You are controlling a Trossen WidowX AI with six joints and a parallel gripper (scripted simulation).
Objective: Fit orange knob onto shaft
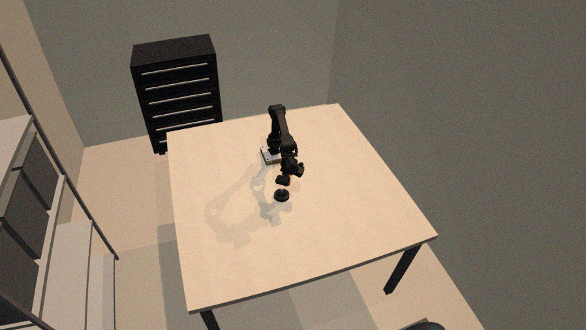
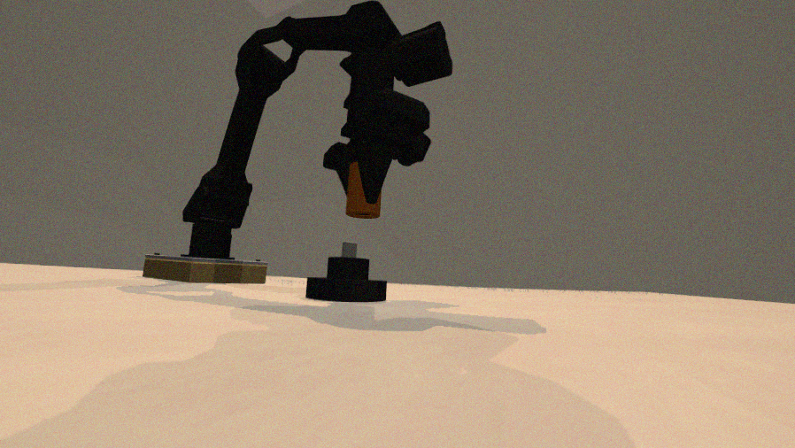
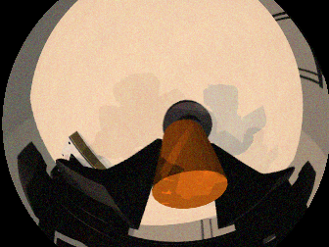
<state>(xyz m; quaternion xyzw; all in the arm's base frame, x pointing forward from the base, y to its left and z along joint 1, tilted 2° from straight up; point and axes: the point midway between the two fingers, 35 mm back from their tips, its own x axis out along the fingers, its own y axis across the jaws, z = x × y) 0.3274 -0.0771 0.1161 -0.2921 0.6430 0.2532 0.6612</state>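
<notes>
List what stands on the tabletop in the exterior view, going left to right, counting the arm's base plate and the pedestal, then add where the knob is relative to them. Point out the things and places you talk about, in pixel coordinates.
The arm's base plate (image 1: 265, 152) (image 2: 166, 267) → the round pedestal (image 1: 278, 198) (image 2: 344, 289). The orange knob (image 2: 363, 208) (image 3: 188, 188) hangs above the pedestal, gripped.

1 knob (image 1: 289, 182) (image 2: 363, 208) (image 3: 190, 188), 1 pedestal (image 1: 281, 195) (image 2: 345, 289) (image 3: 187, 109), 1 arm (image 1: 282, 129) (image 2: 325, 33), 1 tbl (image 1: 320, 229) (image 2: 389, 378) (image 3: 171, 54)

The knob (image 2: 363, 206) (image 3: 190, 162) looks like smooth orange plastic. The pedestal (image 1: 281, 196) (image 2: 345, 289) (image 3: 172, 113) looks matt and black, its shaft (image 2: 349, 250) like dull grey metal. The tabletop (image 1: 327, 221) (image 2: 389, 378) (image 3: 147, 49) appears smooth and matt.
</notes>
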